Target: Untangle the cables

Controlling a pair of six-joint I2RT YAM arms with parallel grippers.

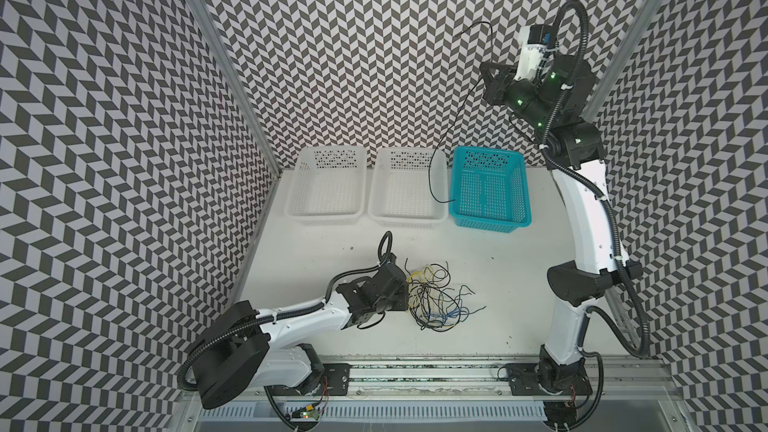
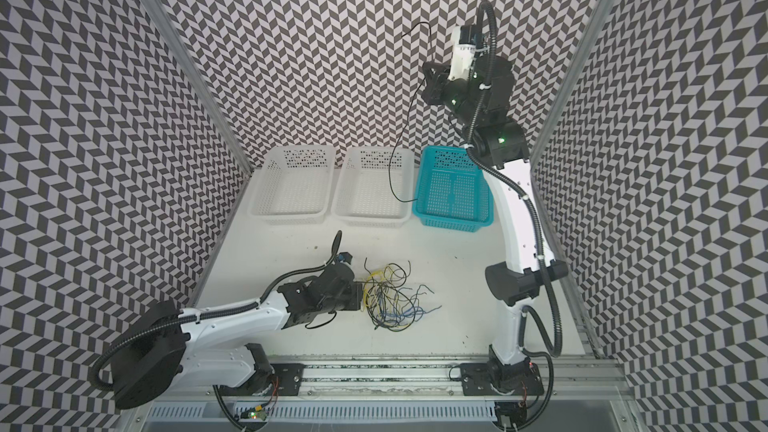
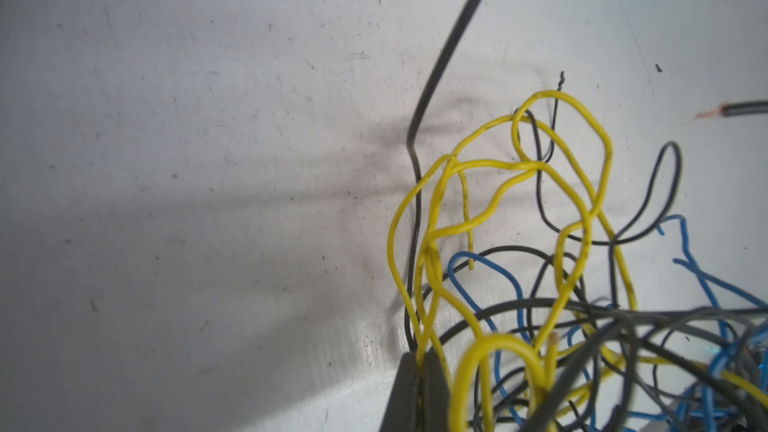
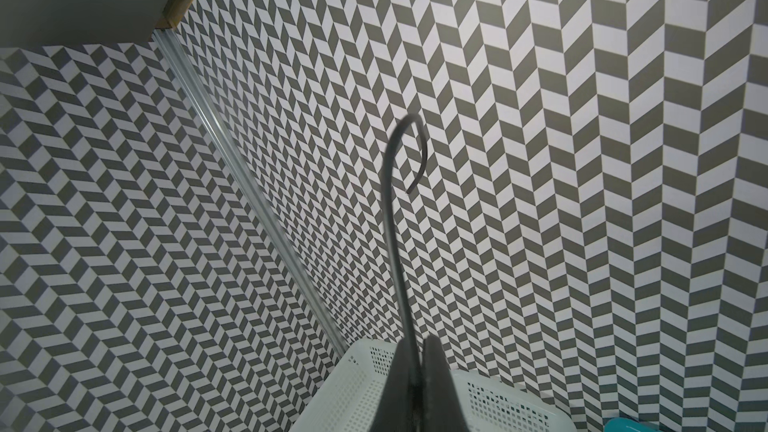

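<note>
Tangle of thin black, yellow and blue cables (image 1: 436, 301) sits on the white desk (image 1: 498, 276), lower centre in both top views. Left end effector (image 3: 422, 361) is pressed together on yellow and black strands at its edge, probably as an anchor. Upper right, the right end effector (image 4: 417, 351) pinches one long black cable (image 4: 392, 234) high, likely so it hangs free. Its tail dangles over the middle white perforated basket (image 1: 405, 218).

No text, label, brand, number or sign can be read in any of the views.
</note>
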